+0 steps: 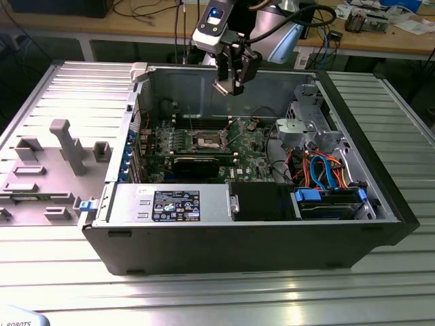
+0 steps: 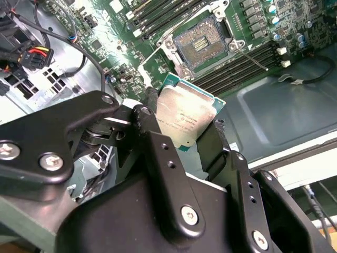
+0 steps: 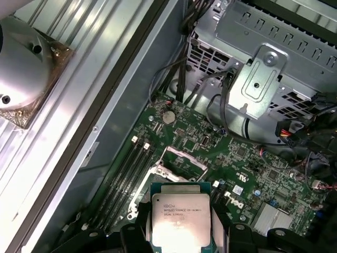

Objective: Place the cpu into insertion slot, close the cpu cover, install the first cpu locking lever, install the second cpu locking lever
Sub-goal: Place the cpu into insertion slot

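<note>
Ribbed metal table (image 1: 204,295) carries the open computer case (image 1: 272,252); grey fixture tray (image 1: 41,173) beside it

We take this for a robotics lab or electronics workshop. An open desktop computer case (image 1: 238,248) lies on its side on a ribbed metal table (image 1: 204,299), its motherboard (image 1: 204,139) and drive cables (image 1: 319,170) laid bare. Beside it sits a grey fixture plate (image 1: 81,185) with moulded blocks. A robot arm (image 1: 275,30) reaches over the case. Behind, we see a long wooden workbench (image 1: 102,27) strewn with loose cables (image 1: 146,10) and small electronic parts (image 1: 367,20).
</note>
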Robot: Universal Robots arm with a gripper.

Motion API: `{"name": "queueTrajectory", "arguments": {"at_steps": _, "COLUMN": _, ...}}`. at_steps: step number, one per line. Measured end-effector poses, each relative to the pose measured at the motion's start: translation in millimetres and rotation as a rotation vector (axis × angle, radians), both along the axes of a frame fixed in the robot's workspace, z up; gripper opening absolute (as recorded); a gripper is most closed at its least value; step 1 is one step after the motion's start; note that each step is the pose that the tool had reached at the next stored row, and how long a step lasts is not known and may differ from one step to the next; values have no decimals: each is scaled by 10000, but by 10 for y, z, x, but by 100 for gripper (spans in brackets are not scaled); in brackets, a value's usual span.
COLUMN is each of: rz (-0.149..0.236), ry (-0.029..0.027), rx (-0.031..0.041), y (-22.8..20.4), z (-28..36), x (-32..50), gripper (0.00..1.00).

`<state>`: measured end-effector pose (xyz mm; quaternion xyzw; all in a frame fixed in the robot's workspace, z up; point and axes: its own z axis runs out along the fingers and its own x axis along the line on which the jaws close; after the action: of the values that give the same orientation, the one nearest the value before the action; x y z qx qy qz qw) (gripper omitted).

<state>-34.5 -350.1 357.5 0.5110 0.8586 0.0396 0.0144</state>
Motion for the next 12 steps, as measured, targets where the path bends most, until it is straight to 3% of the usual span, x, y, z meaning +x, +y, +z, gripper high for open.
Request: {"name": "queueTrajectory", "arguments": {"at_steps": 12, "rz": -268, "ry": -1, "rx": -4, "y": 0, "z": -1, "x": 0, "gripper": 54}}
